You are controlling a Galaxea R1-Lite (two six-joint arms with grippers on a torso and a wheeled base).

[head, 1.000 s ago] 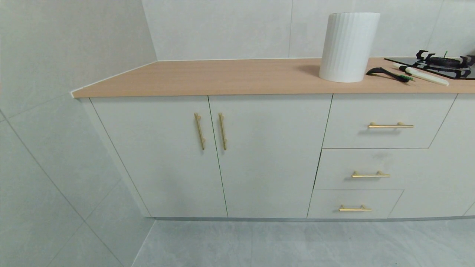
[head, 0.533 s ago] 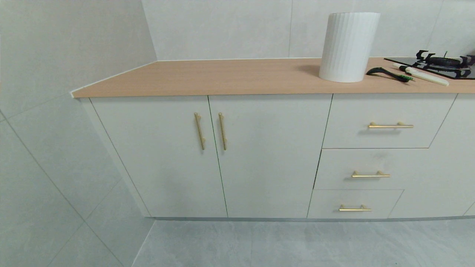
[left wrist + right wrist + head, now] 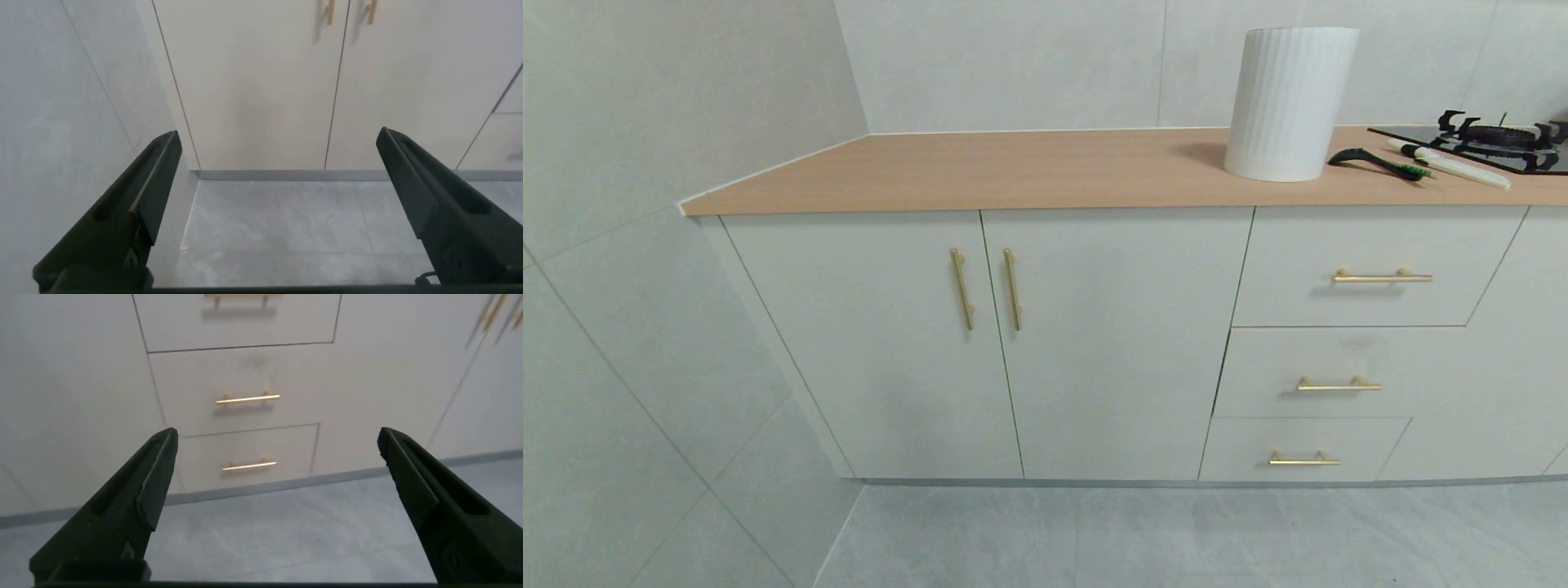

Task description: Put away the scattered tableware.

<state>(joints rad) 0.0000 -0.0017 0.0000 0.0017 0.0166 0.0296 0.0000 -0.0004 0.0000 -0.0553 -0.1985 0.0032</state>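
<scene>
**A:** What was the tableware made of, and where did it lie?

**B:** In the upper right of the head view, a slim black utensil (image 3: pixel 1376 162) with a curved head and a green band lay flat on the countertop (image 3: pixel 1013 167). Just beside it lay a long, pale utensil (image 3: pixel 1454 166) with a smooth white handle. What kind of utensil each was, I could not tell. Near them, to their left, stood a tall white holder (image 3: pixel 1290 102), upright, cylindrical and finely ribbed down its sides.

**A:** And the surface and the room?

**B:** The countertop was matte, wood-grained and warm brown. At the far right edge a glossy black hob (image 3: pixel 1494 139) carried a black pan support. Below the countertop were flat off-white cabinet doors (image 3: pixel 874 343) with thin vertical brass bar handles (image 3: pixel 962 289). To their right were three stacked drawers (image 3: pixel 1372 265) with horizontal brass bars. Large pale grey tiles covered the wall (image 3: pixel 1013 65) and the floor (image 3: pixel 1176 535).

**A:** How were the arms posed?

**B:** Both were held low, facing the cabinet fronts above the floor. The left gripper (image 3: pixel 278 140) faced the foot of the doors, its dark, flat, tapering fingers (image 3: pixel 139 204) spread wide with nothing between them. The right gripper (image 3: pixel 278 437) faced the lower drawers, also spread wide and gripping nothing, well apart from the utensils.
</scene>
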